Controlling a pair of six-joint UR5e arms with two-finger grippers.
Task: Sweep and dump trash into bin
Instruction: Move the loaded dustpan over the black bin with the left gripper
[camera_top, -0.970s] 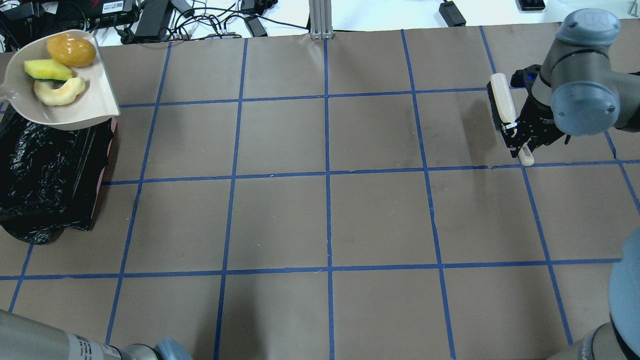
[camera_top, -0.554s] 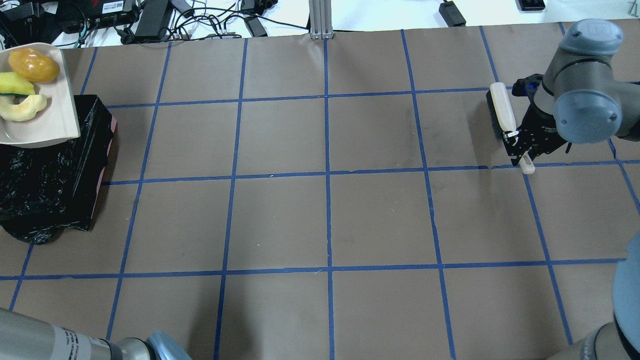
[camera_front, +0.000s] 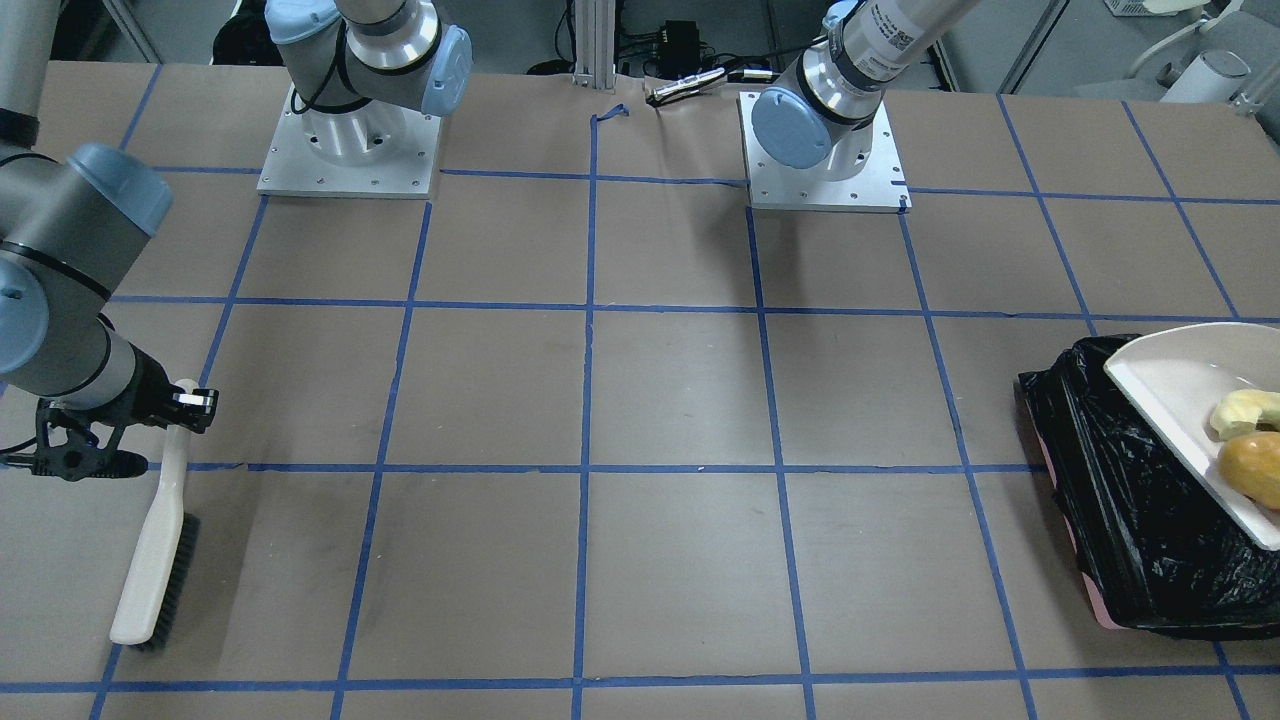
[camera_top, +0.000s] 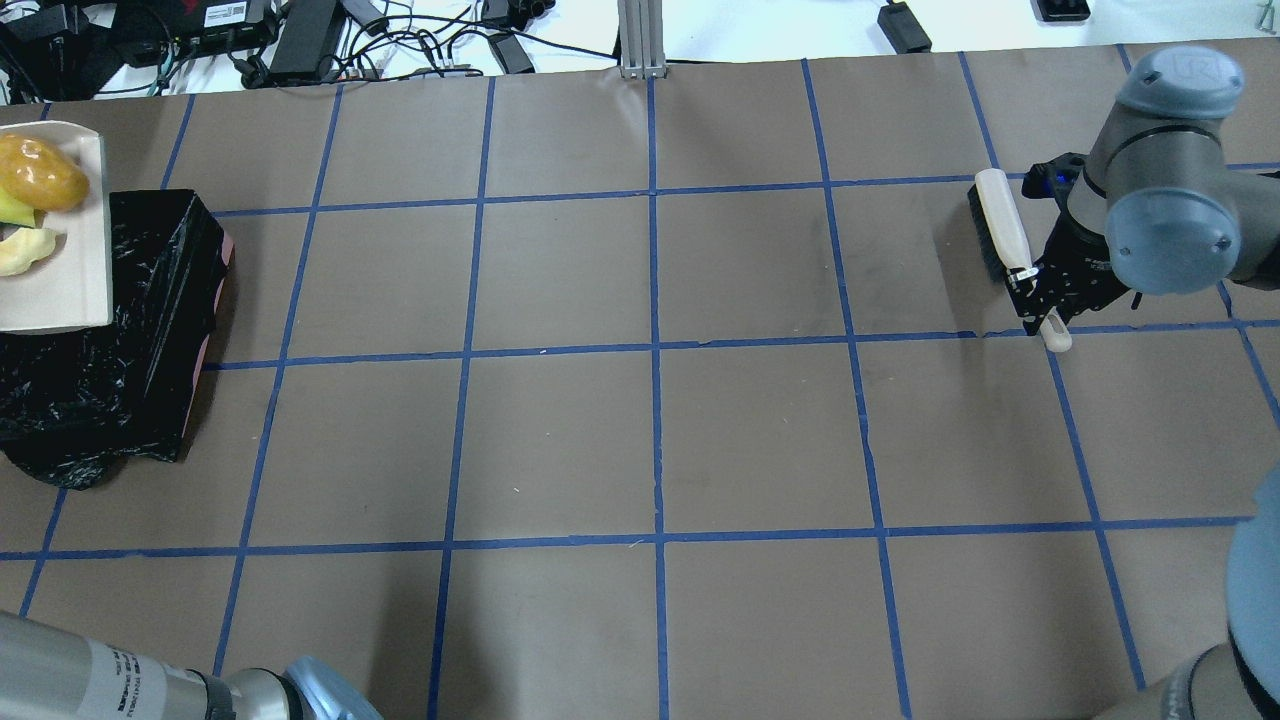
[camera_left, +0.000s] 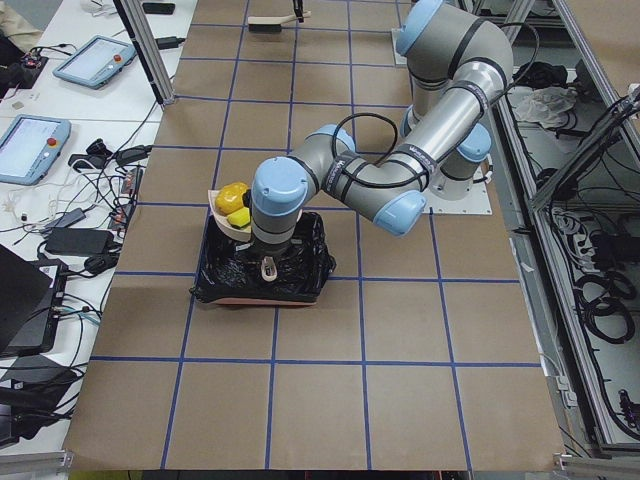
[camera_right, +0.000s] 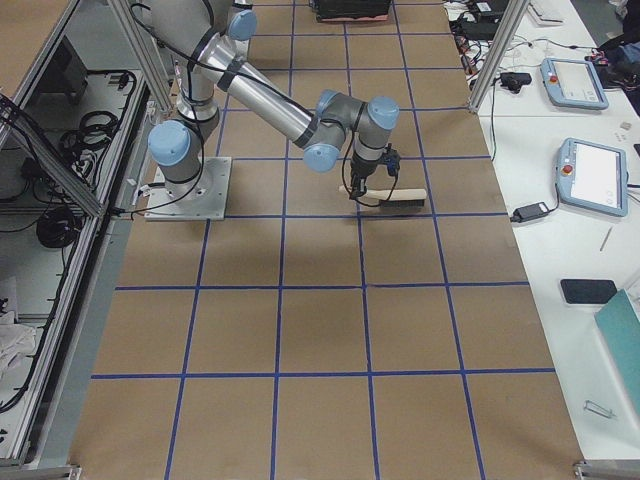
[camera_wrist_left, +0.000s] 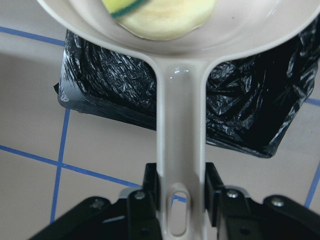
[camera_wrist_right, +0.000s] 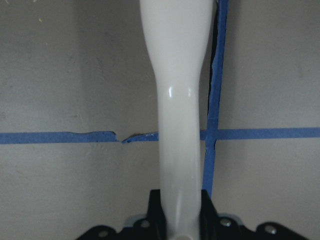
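The left pincer (camera_wrist_left: 181, 192) is pressed onto the handle of the beige dustpan (camera_wrist_left: 179, 125), 1 finger on each side of it, so the trash lies at the far end of that handle, well apart from the fingers, in the pan's bowl; the pan hangs tilted over the bin (camera_top: 120, 330) at the left end of the surface (camera_top: 650, 440). The trash is 3 pieces lying close together: a glossy orange-yellow potato shape (camera_top: 35, 172), a yellow-green wedge (camera_top: 12, 208) beside it, and a pale cream curved slice (camera_top: 22, 250) that touches the wedge in the left wrist view. The bin is a rectangular box under a crinkled, shiny black bag, with a pink edge (camera_top: 205, 350) showing along its lower side. The right pincer (camera_top: 1035, 285) pinches the cream handle of a brush (camera_top: 1000, 225) at the opposite end, dark bristles facing down; whether the bristles touch the surface I cannot tell. Bin and brush are well apart, with several blue-taped squares of brown surface between them; the pan runs off the overhead view's left edge, and cables (camera_top: 400, 40) lie just beyond the far edge.
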